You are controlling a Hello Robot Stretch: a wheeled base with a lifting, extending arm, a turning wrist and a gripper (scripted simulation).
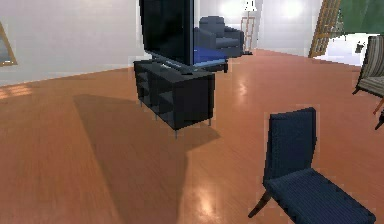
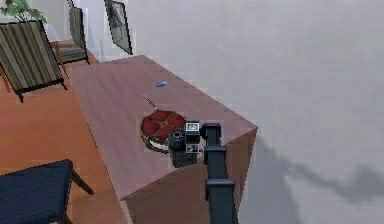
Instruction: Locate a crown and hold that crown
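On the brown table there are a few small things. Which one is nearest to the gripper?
The round red thing with a pale rim, right at the gripper. The small blue thing lies much farther along the tabletop.

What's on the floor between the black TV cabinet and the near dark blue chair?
Just bare reddish wooden floor between the black TV cabinet and the near dark blue chair, seen in the forward view.

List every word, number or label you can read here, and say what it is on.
There is no readable text in these pictures.
White squares at the end of the arm: black marks, a pattern rather than letters.
Framed picture: no legible writing.
Television: dark screen, no text.
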